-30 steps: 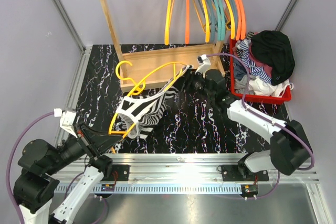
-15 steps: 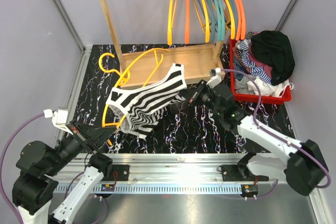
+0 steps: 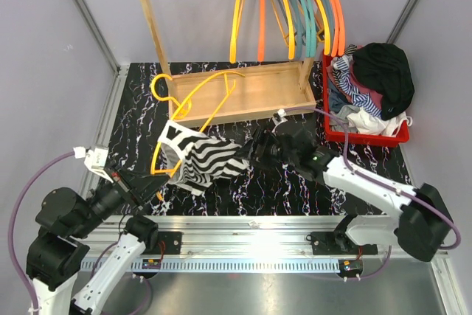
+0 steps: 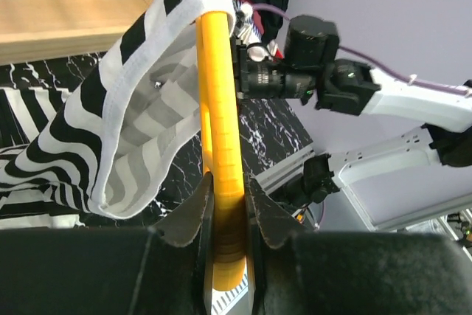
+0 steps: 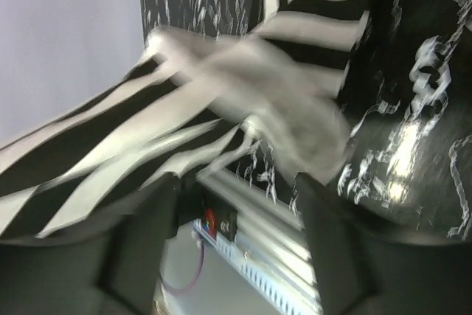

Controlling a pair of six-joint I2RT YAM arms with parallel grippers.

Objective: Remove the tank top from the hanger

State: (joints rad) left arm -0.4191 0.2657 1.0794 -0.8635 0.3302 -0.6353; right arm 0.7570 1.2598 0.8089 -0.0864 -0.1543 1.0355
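Just in front of the wooden rack (image 3: 251,92), a striped tank top (image 3: 205,161) hangs with its strap looped over a yellow hanger (image 4: 219,108). Nearer than the rack and to its left, the left gripper (image 4: 225,188) is clamped on the hanger's arm. The right gripper (image 5: 237,182) sits at the top's right edge; blur hides whether it pinches the cloth.

tank top (image 3: 210,161): black/white zebra stripes, white trim | bunched, left of centre toward near edge, one armhole looped over hanger arm | hanger (image 4: 220,123): yellow plastic, tilted, hook toward far-left corner
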